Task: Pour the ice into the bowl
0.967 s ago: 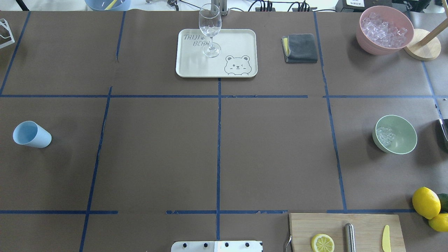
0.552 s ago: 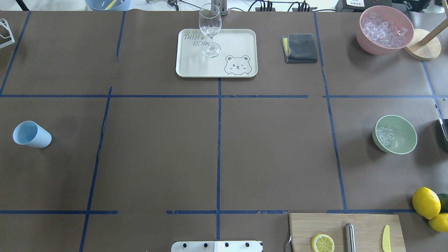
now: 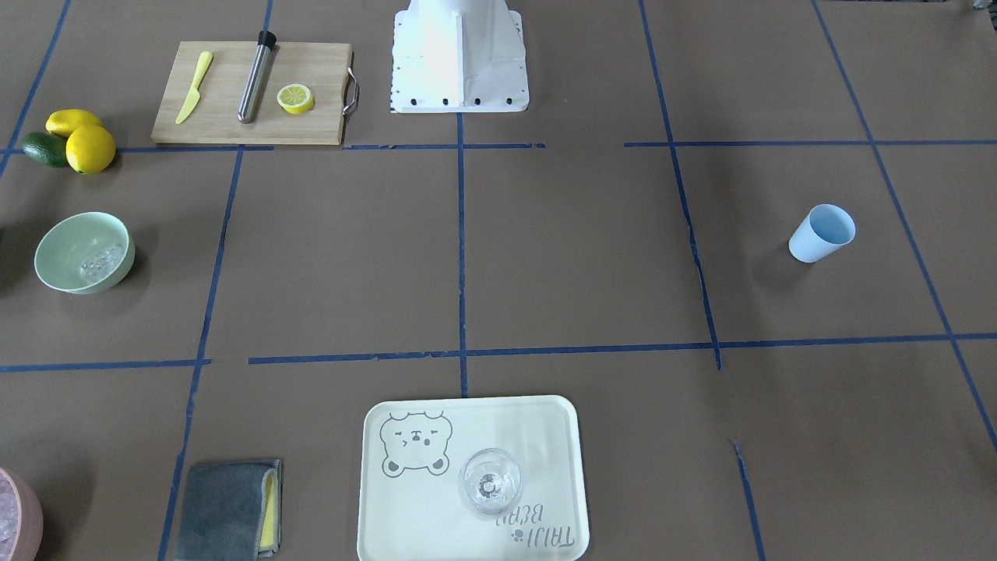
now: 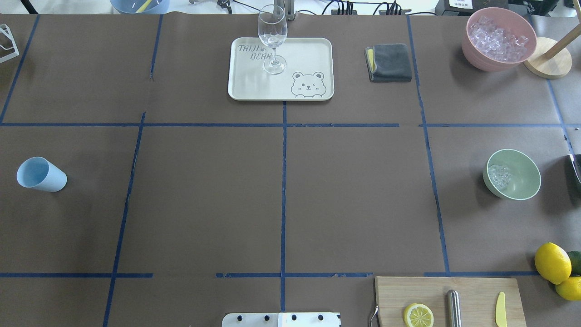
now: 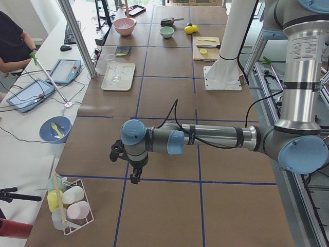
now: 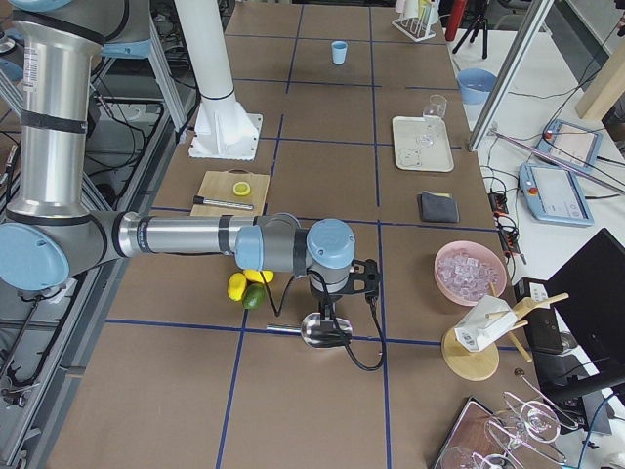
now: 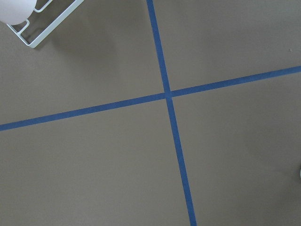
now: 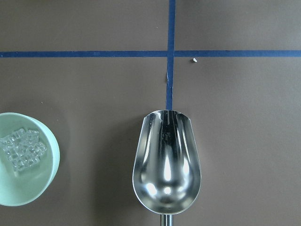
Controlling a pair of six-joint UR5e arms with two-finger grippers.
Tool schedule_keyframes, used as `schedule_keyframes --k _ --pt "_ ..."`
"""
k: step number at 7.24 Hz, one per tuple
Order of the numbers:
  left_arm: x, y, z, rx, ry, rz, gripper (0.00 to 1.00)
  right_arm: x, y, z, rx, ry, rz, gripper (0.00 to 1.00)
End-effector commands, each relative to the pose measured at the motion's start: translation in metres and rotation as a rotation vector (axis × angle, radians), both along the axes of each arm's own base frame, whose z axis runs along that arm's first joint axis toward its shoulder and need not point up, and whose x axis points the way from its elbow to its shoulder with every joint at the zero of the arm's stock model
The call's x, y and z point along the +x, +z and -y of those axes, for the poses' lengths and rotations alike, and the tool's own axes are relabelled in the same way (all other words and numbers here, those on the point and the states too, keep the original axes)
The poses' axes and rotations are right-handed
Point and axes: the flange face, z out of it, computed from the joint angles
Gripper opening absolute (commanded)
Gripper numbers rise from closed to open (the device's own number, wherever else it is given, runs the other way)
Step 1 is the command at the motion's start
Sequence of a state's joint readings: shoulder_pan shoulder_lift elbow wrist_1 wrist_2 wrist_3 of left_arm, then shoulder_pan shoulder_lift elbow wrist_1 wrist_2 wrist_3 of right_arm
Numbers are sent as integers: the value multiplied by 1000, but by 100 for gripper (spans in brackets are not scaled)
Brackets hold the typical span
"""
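The pale mint-green bowl (image 4: 523, 178) stands at the table's right side, with a handful of clear ice cubes (image 4: 499, 175) in its left part. It also shows in the front view (image 3: 66, 248) and the right wrist view (image 8: 43, 181), where the ice (image 8: 22, 149) is plain. An empty shiny metal scoop (image 8: 167, 160) lies just right of the bowl under my right wrist. My right gripper (image 6: 330, 315) shows only in the right side view, above the scoop (image 6: 317, 330); I cannot tell its state. My left gripper (image 5: 132, 174) hangs far off at the table's left end; state unclear.
A pink container (image 4: 498, 38) of whitish ice stands at the back right. A light blue cup (image 4: 41, 175) is far left. A tray (image 4: 308, 50) with a clear glass, a grey cloth (image 4: 389, 62), a cutting board (image 4: 431, 290) and lemons (image 4: 553, 262) are around.
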State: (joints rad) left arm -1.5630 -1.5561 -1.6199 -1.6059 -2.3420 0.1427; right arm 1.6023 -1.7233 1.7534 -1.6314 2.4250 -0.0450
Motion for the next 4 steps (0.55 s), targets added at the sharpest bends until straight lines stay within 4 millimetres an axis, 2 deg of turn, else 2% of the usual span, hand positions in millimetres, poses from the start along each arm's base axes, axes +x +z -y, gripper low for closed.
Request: schedule_keyframes --k 1,4 --pt "0 0 0 2 1 3 100 4 3 1 -5 11 0 100" --pt "-1 -1 0 4 -1 3 100 8 -1 5 28 22 -10 100"
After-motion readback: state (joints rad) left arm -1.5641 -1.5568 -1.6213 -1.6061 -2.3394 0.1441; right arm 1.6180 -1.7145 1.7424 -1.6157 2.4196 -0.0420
